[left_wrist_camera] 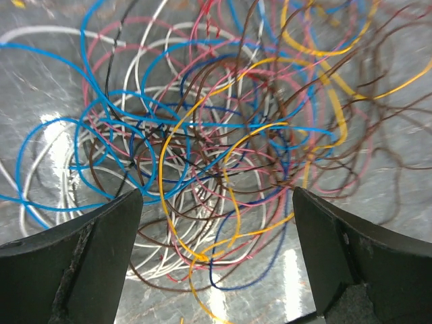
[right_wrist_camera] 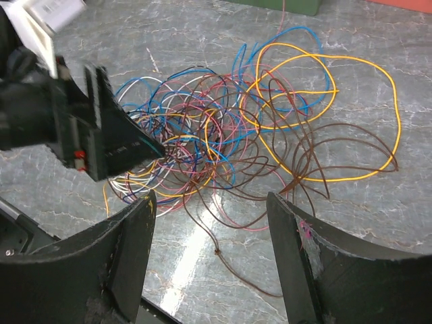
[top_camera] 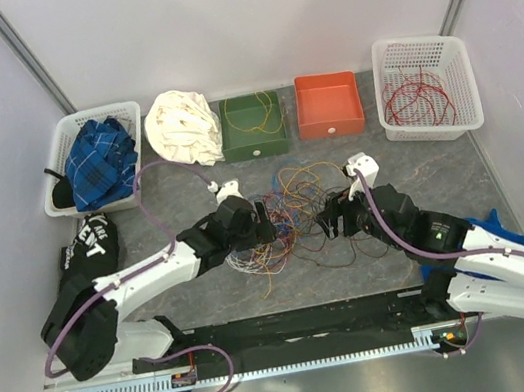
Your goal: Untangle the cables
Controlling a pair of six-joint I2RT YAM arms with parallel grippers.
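A tangle of thin cables (top_camera: 291,213) in blue, yellow, brown, pink and white lies on the grey table between the two arms. My left gripper (top_camera: 267,223) is open at the tangle's left side. In the left wrist view its gripper (left_wrist_camera: 217,202) hangs just above yellow, blue and brown strands (left_wrist_camera: 202,169), holding nothing. My right gripper (top_camera: 330,216) is open at the tangle's right side. In the right wrist view the right gripper (right_wrist_camera: 210,199) is empty over a brown cable with a knot (right_wrist_camera: 217,252). The left gripper (right_wrist_camera: 101,135) shows there over the heap (right_wrist_camera: 216,128).
Along the back stand a white basket with blue plaid cloth (top_camera: 99,162), a white cloth (top_camera: 184,126), a green box (top_camera: 253,126) with a thin cable, an orange box (top_camera: 328,103) and a white basket of red cables (top_camera: 424,91). Black cloth (top_camera: 90,241) lies at left.
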